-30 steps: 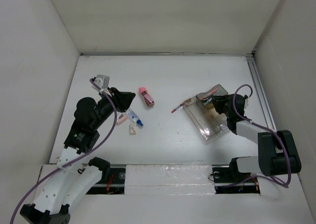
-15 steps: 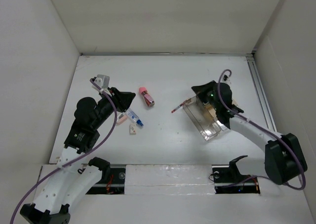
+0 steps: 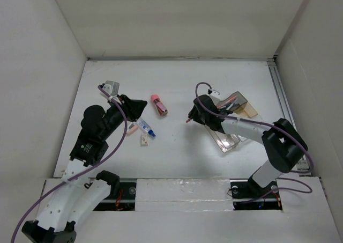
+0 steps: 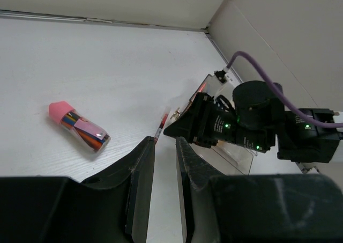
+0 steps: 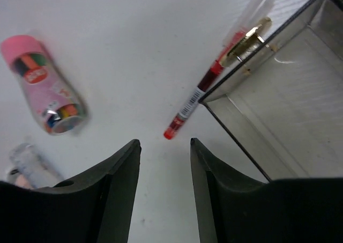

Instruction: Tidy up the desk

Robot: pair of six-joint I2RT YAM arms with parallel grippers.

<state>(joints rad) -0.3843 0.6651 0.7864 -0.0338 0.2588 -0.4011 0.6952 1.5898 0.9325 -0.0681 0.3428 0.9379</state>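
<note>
Right wrist, jaws: right gripper is spread, nothing between its 2 fingers. Only bare desk shows in the gap.
Just past the tips: red pen lies flat, red end towards the gap. Its clear-capped end runs beside the outer wall of the clear tray.
Left of pen: pink-capped tube of coloured sticks lies on its side, well apart from the pen.
Left wrist, jaws: left gripper has a narrow slit, pinching nothing. The desk is visible through it.
Left wrist, beyond: same tube on the left, pen tip straight ahead, right arm's head just beside the tray.
Top external, right side: right gripper is at the tray's left corner, over the pen.
Top external, left side: left gripper is over the left half. Near it are 3 small items: clear blue-tipped tube, white block, pinkish piece.
Behind tray: tan flat piece just beside its far corner.
Desk: white tabletop under everything, white walls around it, metal rail along the right edge.
</note>
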